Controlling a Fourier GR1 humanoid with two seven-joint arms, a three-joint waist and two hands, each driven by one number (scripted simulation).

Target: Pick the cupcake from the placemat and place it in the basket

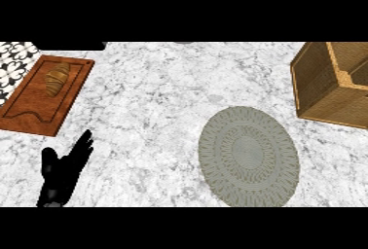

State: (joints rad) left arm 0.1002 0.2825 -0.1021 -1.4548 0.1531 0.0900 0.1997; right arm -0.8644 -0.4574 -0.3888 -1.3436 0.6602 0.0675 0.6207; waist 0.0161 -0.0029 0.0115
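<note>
White-grey marble counter (158, 87) fills the view; a patch of black-and-white patterned tile (14, 56) shows at upper left. Round grey placemat (248, 156) lies lower right, its woven top bare; cupcake not visible anywhere. Wooden basket (323, 92) stands at right edge, just beyond the mat. Brown board (32, 109) at left carries a croissant (57, 78). Left hand (63, 172) rests lower left, fingers straight, relaxed, holding nothing.

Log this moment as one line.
left hand open, resting | right hand unseen | placemat bare | cupcake unseen | basket upper right
</note>
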